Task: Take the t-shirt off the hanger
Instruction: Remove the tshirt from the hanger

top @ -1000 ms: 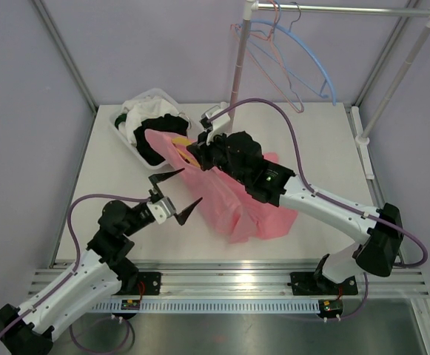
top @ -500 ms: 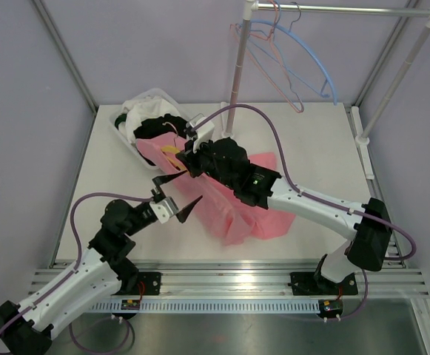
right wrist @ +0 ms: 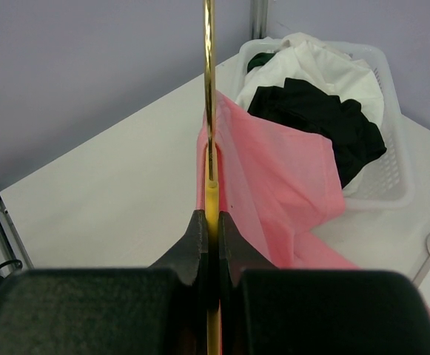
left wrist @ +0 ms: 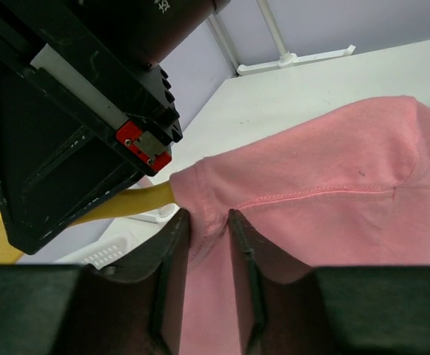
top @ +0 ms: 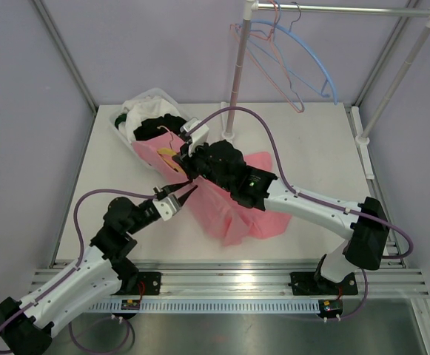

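At your left, one white plastic basket [top: 115,120] holds white and black clothes [top: 137,118]. Your left gripper [left wrist: 207,222] is nipped onto a fold of the one pink t-shirt [top: 233,214], which hangs over the white table [top: 326,148]. The one slim yellow hanger [right wrist: 209,111] is mostly buried inside the shirt. Your right gripper [right wrist: 211,222] is clamped tight on its rod. At the back, thin wire hangers [top: 311,66] overlap on the rail [top: 333,10], too tangled to count.

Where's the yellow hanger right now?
The yellow hanger is left of centre in the top view, partly inside the pink t-shirt, beside the laundry basket, clamped by the right gripper.
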Tool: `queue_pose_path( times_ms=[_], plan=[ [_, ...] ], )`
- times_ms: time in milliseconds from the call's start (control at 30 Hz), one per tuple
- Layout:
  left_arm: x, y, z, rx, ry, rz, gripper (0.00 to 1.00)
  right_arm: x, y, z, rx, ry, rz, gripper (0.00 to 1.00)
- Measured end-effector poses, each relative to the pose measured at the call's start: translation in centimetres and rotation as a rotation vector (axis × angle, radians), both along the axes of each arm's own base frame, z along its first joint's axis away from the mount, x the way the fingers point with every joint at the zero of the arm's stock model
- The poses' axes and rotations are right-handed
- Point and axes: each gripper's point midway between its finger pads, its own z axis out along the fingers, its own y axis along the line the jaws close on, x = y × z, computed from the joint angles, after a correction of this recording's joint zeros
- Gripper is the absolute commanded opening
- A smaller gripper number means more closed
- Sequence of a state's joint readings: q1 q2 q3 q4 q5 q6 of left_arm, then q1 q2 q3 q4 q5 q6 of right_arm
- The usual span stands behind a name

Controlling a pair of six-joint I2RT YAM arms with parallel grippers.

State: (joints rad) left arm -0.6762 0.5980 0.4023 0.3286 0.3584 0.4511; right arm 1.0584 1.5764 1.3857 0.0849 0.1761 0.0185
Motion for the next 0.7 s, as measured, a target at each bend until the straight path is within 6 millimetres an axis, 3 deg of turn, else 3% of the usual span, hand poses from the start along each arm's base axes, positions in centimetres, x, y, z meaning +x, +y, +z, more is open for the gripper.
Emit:
queue_pose_path(
  times_ms=[67,133,400,700],
  plan=[
    [0.0,0.0,0.1,-0.003,0.001,0.0,0.07,0.0,0.1,0.0,-0.001,-0.003,0.001,0.0],
    [0.0,0.0,0.1,-0.003,0.006,0.0,0.0,0.0,0.1,0.0,0.0,-0.004,0.003,0.0],
    [0.5,0.2,0.1,-0.014,0.06,0.03,0.0,0.6,0.0,0.3,-0.011,-0.048,-0.028,0.0],
    [2.0,1.7,3.1,-0.1,0.158,0.14,0.0,1.6,-0.5,1.7,0.0,-0.141,-0.078,0.0]
  ],
)
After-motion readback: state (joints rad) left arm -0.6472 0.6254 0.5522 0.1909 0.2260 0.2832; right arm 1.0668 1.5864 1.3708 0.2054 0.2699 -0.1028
